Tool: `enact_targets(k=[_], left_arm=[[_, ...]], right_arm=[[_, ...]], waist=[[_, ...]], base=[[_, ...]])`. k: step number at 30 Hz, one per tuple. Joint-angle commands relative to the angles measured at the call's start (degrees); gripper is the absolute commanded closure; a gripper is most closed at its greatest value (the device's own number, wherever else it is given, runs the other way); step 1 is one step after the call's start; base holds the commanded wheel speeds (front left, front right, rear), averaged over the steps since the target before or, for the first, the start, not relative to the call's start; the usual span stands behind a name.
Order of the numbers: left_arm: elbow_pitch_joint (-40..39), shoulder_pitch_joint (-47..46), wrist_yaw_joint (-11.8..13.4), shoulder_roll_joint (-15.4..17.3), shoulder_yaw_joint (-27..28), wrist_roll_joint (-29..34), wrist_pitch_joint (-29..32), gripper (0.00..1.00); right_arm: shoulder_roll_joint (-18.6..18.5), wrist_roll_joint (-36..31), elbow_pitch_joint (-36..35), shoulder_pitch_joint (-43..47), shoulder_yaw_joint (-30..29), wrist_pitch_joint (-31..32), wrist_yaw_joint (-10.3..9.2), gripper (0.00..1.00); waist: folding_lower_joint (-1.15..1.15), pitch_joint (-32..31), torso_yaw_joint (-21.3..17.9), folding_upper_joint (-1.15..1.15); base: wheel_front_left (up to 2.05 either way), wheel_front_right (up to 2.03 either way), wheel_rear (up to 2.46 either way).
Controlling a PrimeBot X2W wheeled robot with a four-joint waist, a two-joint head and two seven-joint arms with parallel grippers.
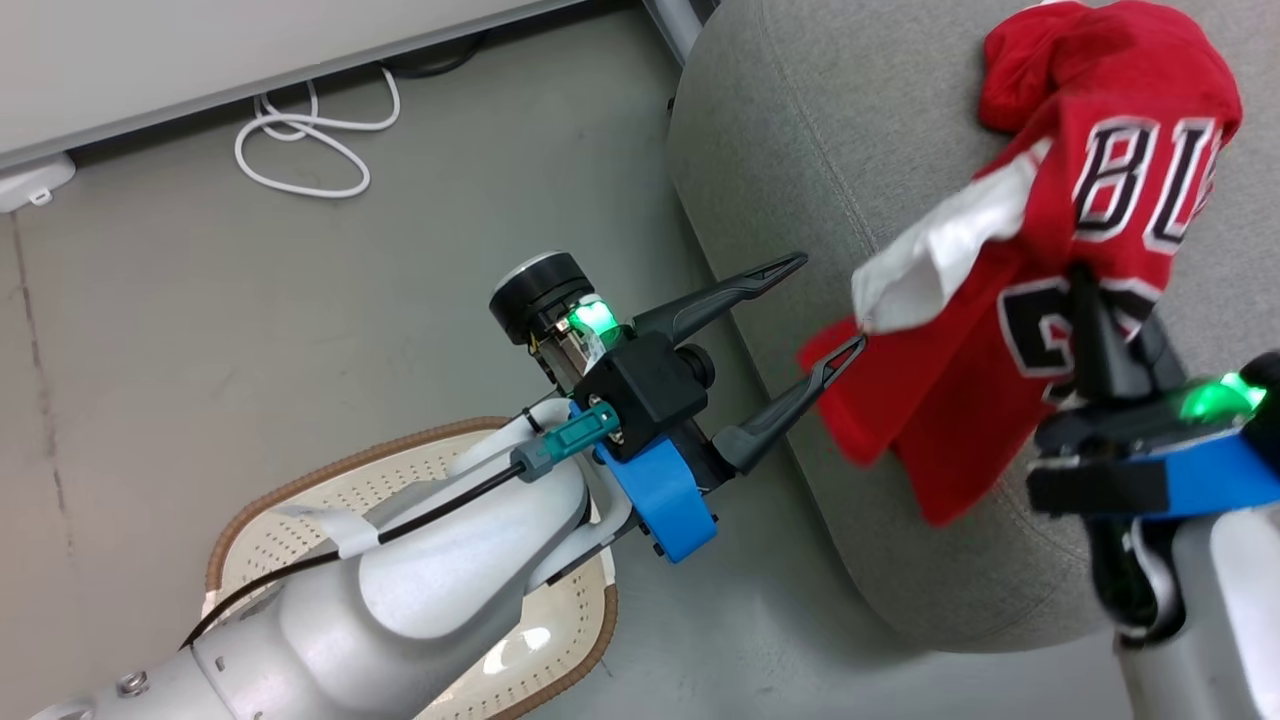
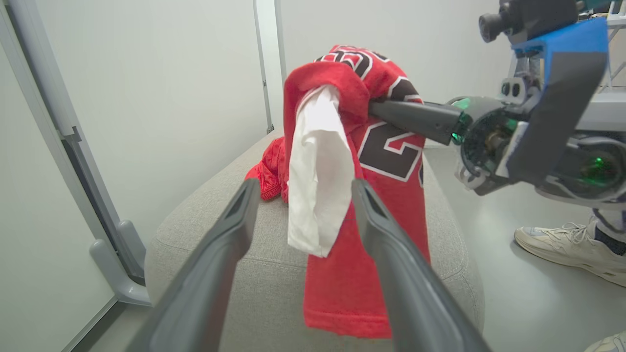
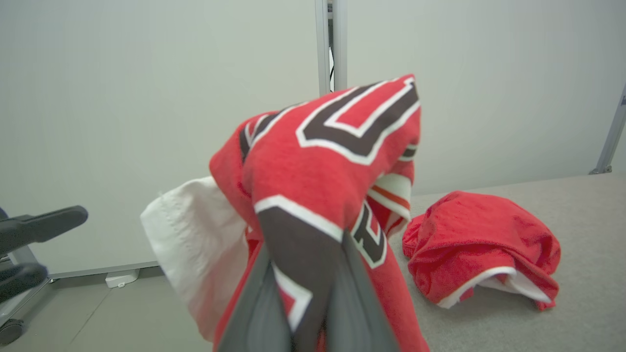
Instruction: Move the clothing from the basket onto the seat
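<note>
My right gripper [image 3: 305, 249] is shut on the red jersey [image 1: 1010, 330], which has black white-edged letters. It holds the jersey up over the near edge of the grey seat [image 1: 800, 150], with the hem hanging down the seat's side. A white flap [image 2: 318, 186] of the jersey dangles just beyond the fingertips of my open left gripper [image 1: 830, 303], which grips nothing. A second red garment [image 3: 484, 244] with white trim lies crumpled on the seat [image 3: 577, 220]. The cream basket [image 1: 260, 520] with a brown rim stands on the floor at the lower left, half hidden by my left forearm.
A white cable [image 1: 300, 140] lies coiled on the floor by the wall. A grey frame post [image 2: 112, 254] stands beside the seat. A person's pale shoe [image 2: 567, 247] rests on the floor to the right, behind my right arm.
</note>
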Motion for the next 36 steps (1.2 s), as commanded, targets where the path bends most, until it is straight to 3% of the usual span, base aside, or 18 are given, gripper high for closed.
enact_targets(k=[1,11,18,28,36], left_arm=[[-0.1,-1.2,-0.1,0.2,0.4,0.5,-0.2,0.00],[-0.3,-4.4,-0.1,0.7,0.2,1.4,-0.2,0.00],[-0.6,-8.1,-0.1,0.5,-0.4,2.0,-0.2,0.00],[-0.7,-10.9,-0.1,0.5,-1.0,2.8,-0.2,0.00],[-0.6,-11.1,-0.1,0.9,-0.6,3.0,-0.2,0.00]], right_arm=[[-0.3,-0.5,-0.7,-1.8,-0.6,0.0,0.03,1.00],[-2.6,-3.4,-2.6,-16.6,-9.5,0.0,0.03,1.00],[-7.5,-5.0,-1.1,-27.1,-19.4,0.0,0.03,1.00],[-18.3,-6.5,9.2,-37.9,-30.3,0.0,0.02,1.00],[-19.3,-7.3,17.8,-35.4,-31.5,0.0,0.02,1.00]], waist=[[0.00,0.7,0.2,0.00],[0.00,8.2,2.3,0.00],[0.00,15.1,4.9,0.00],[0.00,21.1,6.8,0.00],[0.00,22.9,6.7,0.00]], base=[[0.00,0.00,0.00],[0.00,0.00,0.00],[0.00,0.00,0.00],[0.00,0.00,0.00],[0.00,0.00,0.00]])
